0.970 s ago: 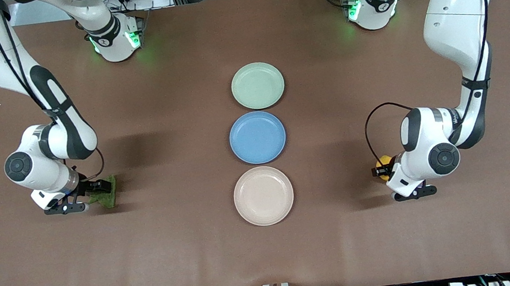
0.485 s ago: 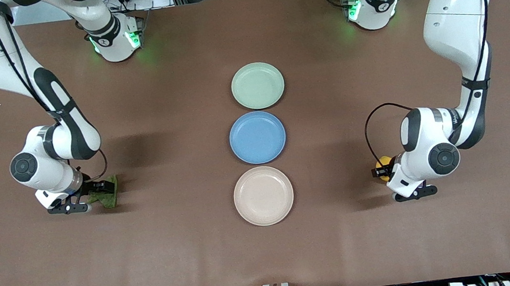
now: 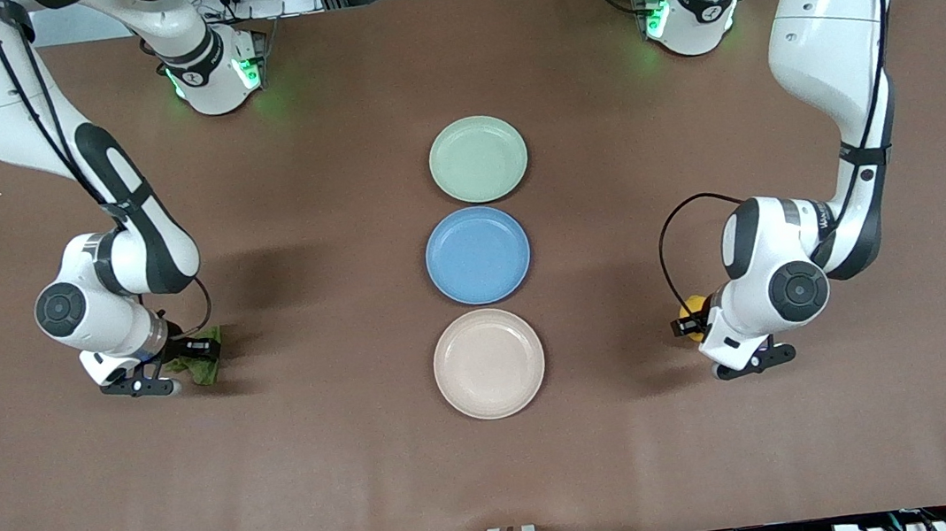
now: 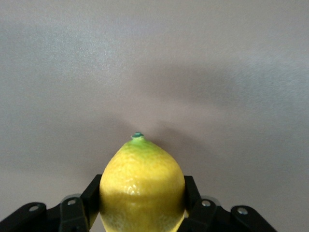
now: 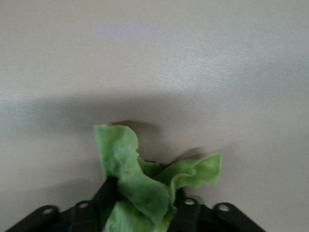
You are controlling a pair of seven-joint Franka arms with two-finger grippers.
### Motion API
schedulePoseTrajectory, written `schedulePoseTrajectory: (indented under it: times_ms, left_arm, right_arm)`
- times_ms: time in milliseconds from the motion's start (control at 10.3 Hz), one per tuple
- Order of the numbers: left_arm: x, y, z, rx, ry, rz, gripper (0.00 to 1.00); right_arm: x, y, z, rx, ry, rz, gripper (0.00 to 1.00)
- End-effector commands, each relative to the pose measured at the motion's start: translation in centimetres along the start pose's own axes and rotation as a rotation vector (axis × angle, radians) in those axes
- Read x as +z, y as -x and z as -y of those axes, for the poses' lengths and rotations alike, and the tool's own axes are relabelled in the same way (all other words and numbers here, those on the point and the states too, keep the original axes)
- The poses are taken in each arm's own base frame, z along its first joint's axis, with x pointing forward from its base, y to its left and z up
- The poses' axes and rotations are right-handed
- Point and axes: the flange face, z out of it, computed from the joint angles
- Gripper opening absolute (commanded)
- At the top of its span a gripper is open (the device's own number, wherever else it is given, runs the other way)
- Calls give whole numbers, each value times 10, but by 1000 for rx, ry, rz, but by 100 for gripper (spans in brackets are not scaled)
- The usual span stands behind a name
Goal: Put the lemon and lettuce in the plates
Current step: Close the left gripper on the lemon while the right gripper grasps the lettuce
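Observation:
The yellow lemon [image 3: 692, 310] [image 4: 142, 181] sits tight between my left gripper's [image 3: 686, 323] [image 4: 142, 205] fingers, just over the table at the left arm's end. At the right arm's end, my right gripper [image 3: 181, 359] [image 5: 143, 203] is closing on the lettuce [image 3: 203, 366] [image 5: 145, 186], a crumpled green leaf bunched between the black fingers low over the table. The mint green plate [image 3: 478, 159] and the beige plate [image 3: 489, 363] lie in the middle of the table. Both are empty.
A blue plate [image 3: 478, 255] lies between the two task plates, in one row with them. Brown tabletop stretches between each gripper and the row of plates.
My right gripper has started closing on the lettuce, bunching the leaf up, and shifted a little toward the plates. My left arm has carried the lemon slightly toward the plates.

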Motion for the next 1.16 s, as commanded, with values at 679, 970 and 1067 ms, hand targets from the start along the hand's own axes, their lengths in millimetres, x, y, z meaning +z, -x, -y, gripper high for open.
schedulePoseTrajectory:
  times_ms: [679, 970, 1067]
  left_arm:
    - [-67, 21, -61, -271, 88, -67, 0]
    - [-78, 32, -97, -309, 146, -85, 0]
    - [-76, 39, -112, -315, 161, -98, 0]
  right_arm:
    - [-45, -35, 0, 16, 5, 110, 0]
    - [-59, -35, 29, -29, 10, 169, 0]
    - [-65, -32, 48, -59, 13, 203, 0]
